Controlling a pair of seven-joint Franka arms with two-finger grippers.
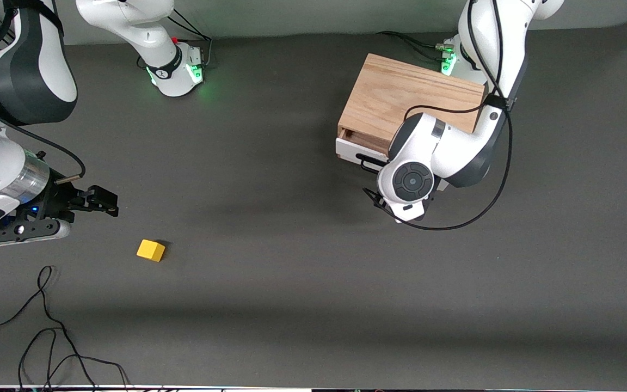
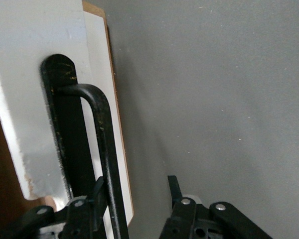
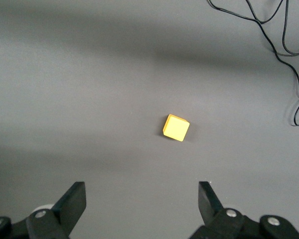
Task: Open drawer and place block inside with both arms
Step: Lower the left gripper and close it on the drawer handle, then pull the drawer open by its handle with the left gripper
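I see two white robot arms at a dark grey table. The left gripper sits at the front of the wooden box, which stands at the left arm's end of the table. Its fingers are about half open, with the black wire handle passing close beside one finger and not yet pinched. The drawer shows only a narrow gap, so I judge it barely started; the fingers straddle the handle to hook and pull it. The right gripper hangs over bare table at the right arm's end, fingers spread wide and holding nothing. The yellow block lies on the table just nearer the front camera than that gripper, well apart from the box. I judge the right arm is poised to pick it up.
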